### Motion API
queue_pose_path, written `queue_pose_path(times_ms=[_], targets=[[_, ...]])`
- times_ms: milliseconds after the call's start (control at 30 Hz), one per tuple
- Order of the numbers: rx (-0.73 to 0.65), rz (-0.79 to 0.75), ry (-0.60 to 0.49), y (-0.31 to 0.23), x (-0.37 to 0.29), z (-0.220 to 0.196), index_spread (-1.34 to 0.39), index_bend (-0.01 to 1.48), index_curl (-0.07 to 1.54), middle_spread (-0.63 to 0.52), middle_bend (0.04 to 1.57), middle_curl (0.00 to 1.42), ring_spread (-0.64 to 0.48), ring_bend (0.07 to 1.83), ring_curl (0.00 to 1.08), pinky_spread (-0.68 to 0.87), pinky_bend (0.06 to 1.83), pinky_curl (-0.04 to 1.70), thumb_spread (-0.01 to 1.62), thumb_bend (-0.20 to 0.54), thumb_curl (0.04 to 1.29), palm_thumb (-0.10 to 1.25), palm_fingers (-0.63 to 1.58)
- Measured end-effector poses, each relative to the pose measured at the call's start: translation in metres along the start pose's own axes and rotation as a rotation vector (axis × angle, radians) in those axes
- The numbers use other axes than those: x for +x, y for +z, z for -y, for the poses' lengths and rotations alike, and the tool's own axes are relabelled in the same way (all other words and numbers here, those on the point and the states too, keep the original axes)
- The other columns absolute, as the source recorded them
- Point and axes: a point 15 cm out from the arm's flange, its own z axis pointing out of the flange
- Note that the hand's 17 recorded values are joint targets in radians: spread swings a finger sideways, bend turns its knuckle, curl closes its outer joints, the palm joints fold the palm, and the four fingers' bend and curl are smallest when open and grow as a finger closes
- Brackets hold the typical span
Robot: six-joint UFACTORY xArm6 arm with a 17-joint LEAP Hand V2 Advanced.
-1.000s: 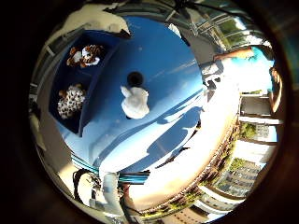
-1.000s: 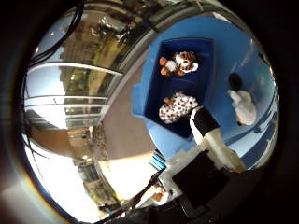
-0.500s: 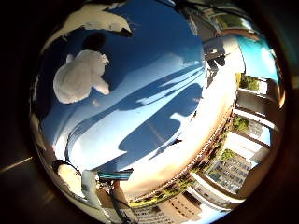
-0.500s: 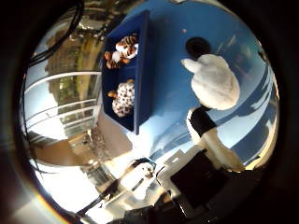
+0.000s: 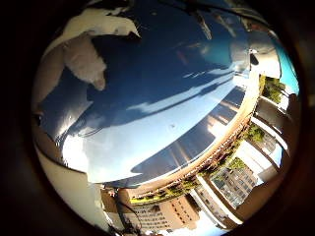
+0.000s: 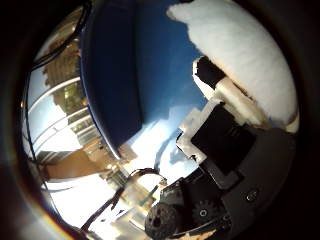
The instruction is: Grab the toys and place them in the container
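Observation:
A white plush toy (image 6: 245, 50) lies on the blue table (image 5: 167, 98) and fills much of the thumb side view, close under my palm. It also shows in the little finger side view (image 5: 79, 57). My right hand (image 6: 225, 110) is right over it, with one white and black finger (image 6: 232, 95) reaching down against the toy's side. Another white finger (image 5: 98, 22) stretches past the toy. The fingers look straight, not curled round it. The blue container (image 6: 105, 75) stands on the table beside the toy; what is in it is hidden.
The table's edge (image 5: 187, 162) runs close by, with a tan floor and buildings (image 5: 236, 177) beyond it. Past the container is a railing (image 6: 60, 120).
The hand has come down much closer to the white plush toy, which now fills far more of the thumb side view. The toys in the container have gone out of sight.

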Motion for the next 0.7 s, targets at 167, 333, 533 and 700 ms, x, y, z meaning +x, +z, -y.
queue_pose_path(times_ms=[167,333,533,700], targets=[[0.142,-0.043,0.003,-0.026,0.01,0.026,-0.43,0.23,0.21,-0.16,0.89,0.69,0.05,1.21,0.63,0.4,1.14,0.46,1.02,0.0,0.52,0.9,1.11],[0.303,-0.036,0.058,-0.081,0.021,0.029,-0.62,0.39,0.22,-0.21,1.04,0.84,-0.03,1.31,0.72,0.31,1.39,0.6,1.03,0.025,0.61,1.02,1.09],[0.239,0.0,0.071,-0.104,0.013,-0.015,-0.77,0.52,0.25,-0.23,1.11,0.95,-0.07,1.37,0.76,0.24,1.48,0.68,1.04,0.019,0.68,1.06,1.02],[0.273,-0.009,0.078,-0.158,0.004,-0.059,-0.89,0.63,0.3,-0.25,1.15,1.02,-0.1,1.42,0.8,0.19,1.53,0.73,1.06,-0.006,0.73,1.06,0.95]])
